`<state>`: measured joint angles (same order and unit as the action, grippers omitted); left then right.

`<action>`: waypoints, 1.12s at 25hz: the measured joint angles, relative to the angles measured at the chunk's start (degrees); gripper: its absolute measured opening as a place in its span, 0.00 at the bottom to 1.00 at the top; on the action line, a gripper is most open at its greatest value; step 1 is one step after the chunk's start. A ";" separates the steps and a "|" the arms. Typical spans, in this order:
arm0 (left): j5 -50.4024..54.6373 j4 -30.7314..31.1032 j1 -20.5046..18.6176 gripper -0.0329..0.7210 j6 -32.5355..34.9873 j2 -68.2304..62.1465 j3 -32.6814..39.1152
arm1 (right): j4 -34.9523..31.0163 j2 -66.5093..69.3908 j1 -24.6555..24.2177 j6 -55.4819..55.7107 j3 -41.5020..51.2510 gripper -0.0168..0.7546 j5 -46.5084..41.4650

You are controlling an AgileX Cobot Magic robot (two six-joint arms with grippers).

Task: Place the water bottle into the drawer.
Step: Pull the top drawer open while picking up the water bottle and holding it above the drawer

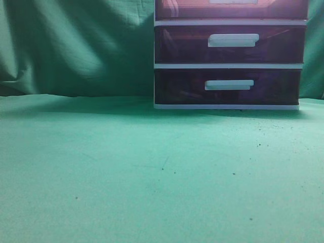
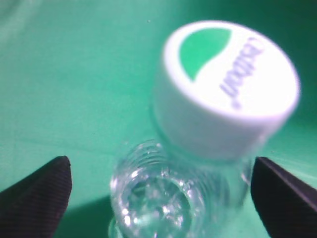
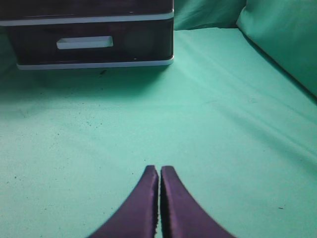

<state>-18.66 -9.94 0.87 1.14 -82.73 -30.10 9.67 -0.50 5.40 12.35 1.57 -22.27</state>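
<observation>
Left gripper (image 2: 158,191): spread wide — the water bottle (image 2: 208,148) is seen between its tips, untouched.
Right gripper (image 3: 159,198): tips pressed together — nothing held.
Drawer (image 1: 231,8): seen closed.

Beside the water bottle (image 2: 198,163), the left gripper (image 2: 161,191) shows two dark, wedge-shaped fingers (image 2: 37,191) with a finely ribbed matte surface, while the right gripper (image 3: 159,171) has smooth, dark purplish fingers (image 3: 141,203) tapering to curved, pointed tips.

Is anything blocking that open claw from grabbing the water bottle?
Nothing visible does. The left gripper is open, its fingers on either side of the water bottle, with only green cloth around it.
</observation>
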 joint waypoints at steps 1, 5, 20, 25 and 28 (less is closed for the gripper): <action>-0.03 0.00 0.00 0.89 0.11 -1.78 -0.99 | 0.00 0.00 0.00 0.00 0.00 0.02 0.00; -0.12 0.00 0.00 0.83 0.11 -5.57 -2.84 | 0.00 0.00 0.00 0.00 0.00 0.02 0.00; 3.27 9.62 1.37 0.44 0.00 -0.46 -2.89 | 0.00 0.00 0.00 0.00 0.00 0.02 0.00; 4.89 10.31 7.66 0.44 0.00 11.47 -3.10 | 0.00 0.00 0.00 0.00 0.00 0.02 0.00; 10.47 10.44 12.69 0.44 0.00 18.22 -5.12 | 0.00 0.00 0.00 0.00 0.00 0.02 0.00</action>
<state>-8.18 0.49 13.57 1.14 -64.51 -35.22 9.67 -0.50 5.40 12.35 1.57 -22.27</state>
